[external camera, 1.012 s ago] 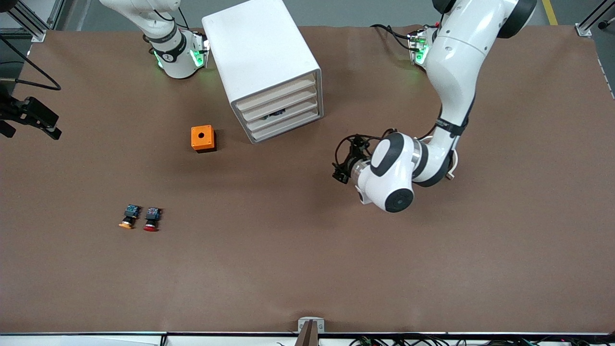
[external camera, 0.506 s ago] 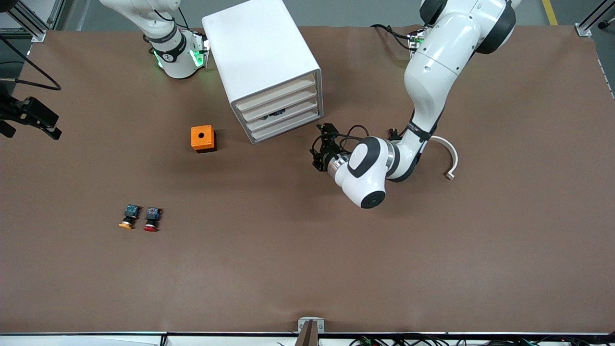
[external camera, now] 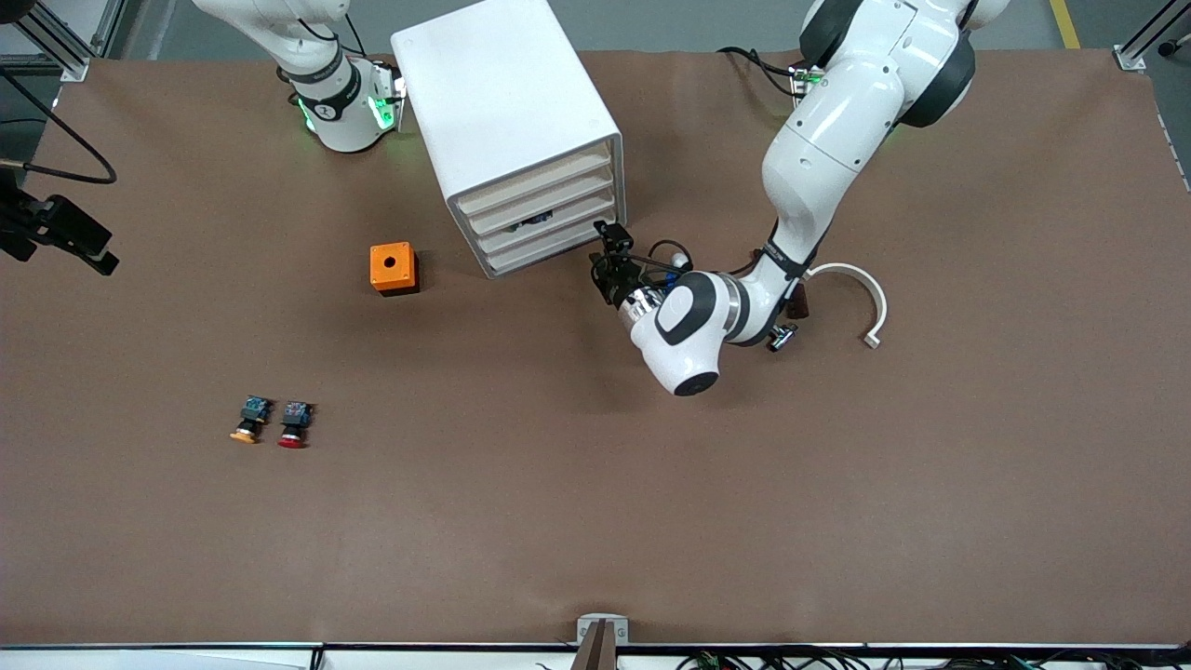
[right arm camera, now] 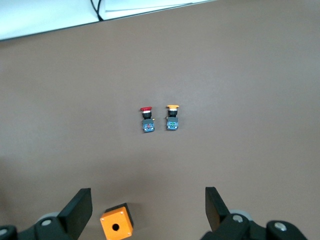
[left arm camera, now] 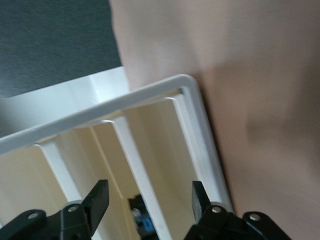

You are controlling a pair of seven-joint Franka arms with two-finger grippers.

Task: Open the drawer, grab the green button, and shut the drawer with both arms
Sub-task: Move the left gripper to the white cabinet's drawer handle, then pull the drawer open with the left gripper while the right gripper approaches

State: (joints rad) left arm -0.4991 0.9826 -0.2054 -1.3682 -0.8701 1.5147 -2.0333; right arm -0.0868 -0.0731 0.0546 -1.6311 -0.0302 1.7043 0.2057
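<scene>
The left arm [external camera: 819,158] has swung toward the white cabinet [external camera: 507,121] since a second ago, and its bend has moved off a white curved piece [external camera: 861,293] on the table [external camera: 595,521], which now lies bare beside it. The left gripper [external camera: 607,256] has come from well apart to just in front of the cabinet's lower drawers, its fingers [left arm camera: 100,197] spread open and holding nothing. The drawer [external camera: 549,226], third from the top, is still shut; only a dark and blue bit of the button [left arm camera: 142,222] shows between the fingers, its cap hidden. The right arm [external camera: 321,74] waits. The right gripper [right arm camera: 147,207], open and empty, hangs over the orange box [external camera: 392,267]. Near it lie the yellow-capped button [external camera: 249,419] and the red-capped button [external camera: 294,423], unmoved.
</scene>
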